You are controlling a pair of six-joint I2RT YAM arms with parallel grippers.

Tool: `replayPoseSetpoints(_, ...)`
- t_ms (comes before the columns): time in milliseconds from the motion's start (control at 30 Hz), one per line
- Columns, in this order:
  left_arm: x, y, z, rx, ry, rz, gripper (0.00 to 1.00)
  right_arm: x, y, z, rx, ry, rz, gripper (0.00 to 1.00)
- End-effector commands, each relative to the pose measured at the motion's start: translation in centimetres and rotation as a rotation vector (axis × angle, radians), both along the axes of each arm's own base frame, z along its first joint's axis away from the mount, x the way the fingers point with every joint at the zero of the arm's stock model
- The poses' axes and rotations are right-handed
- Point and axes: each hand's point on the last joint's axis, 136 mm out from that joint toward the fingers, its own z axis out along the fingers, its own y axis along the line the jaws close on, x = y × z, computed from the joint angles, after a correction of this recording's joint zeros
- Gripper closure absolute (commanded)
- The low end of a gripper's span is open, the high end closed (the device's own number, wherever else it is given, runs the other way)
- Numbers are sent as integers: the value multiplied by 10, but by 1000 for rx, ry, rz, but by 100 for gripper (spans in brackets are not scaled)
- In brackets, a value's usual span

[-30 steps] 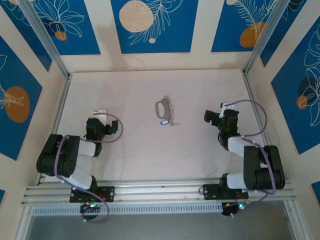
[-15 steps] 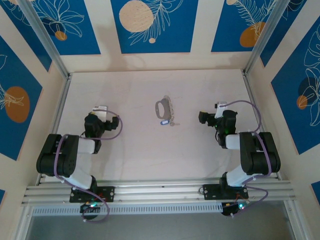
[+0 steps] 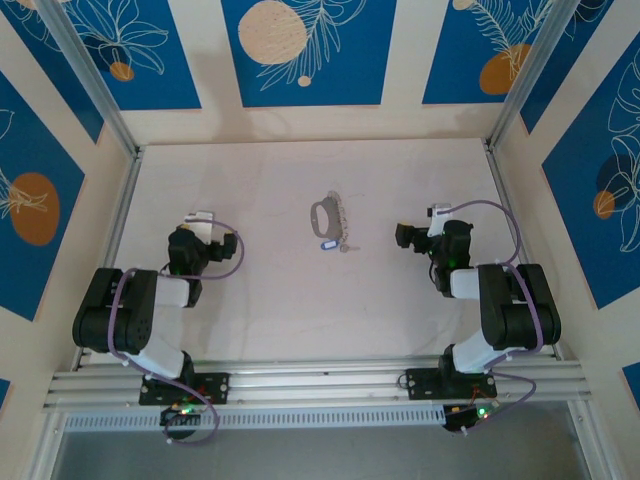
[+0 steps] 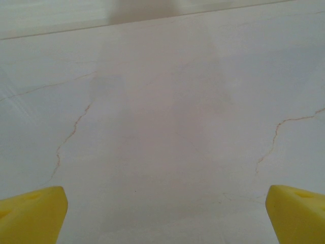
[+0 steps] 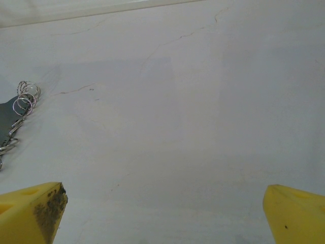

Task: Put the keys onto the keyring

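Note:
The keyring point(image 3: 322, 216), a grey oval loop with a pale chain-like strip on its right side, lies flat at the table's middle. Just below it lies the key point(image 3: 327, 243) with its blue head. My left gripper point(image 3: 197, 223) hovers over bare table well left of both, open, yellow fingertips point(image 4: 30, 213) wide apart and nothing between them. My right gripper point(image 3: 407, 236) sits to the right of the key, also open and empty point(image 5: 165, 213). In the right wrist view the keyring's grey edge and small wire rings point(image 5: 23, 99) show at the far left.
The pale tabletop point(image 3: 260, 300) is fenced by metal rails left point(image 3: 120, 215) and right point(image 3: 505, 190), and by a back wall with blue panels. Both arm bases are bolted to the near rail point(image 3: 320, 380).
Both arms have shifted only a little: the left gripper moved slightly away from the base, the right gripper shifted left toward the key. Both stay open.

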Motion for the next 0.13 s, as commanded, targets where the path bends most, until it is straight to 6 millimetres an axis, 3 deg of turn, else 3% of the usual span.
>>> replayPoseSetpoints(0, 4, 2, 4, -12, -14, 0, 0, 6, 3, 10, -16, -37, 23, 1)
replayPoseSetpoints(100, 4, 2, 5, -11, -13, 0, 0, 4, 4, 11, -19, -45, 24, 1)
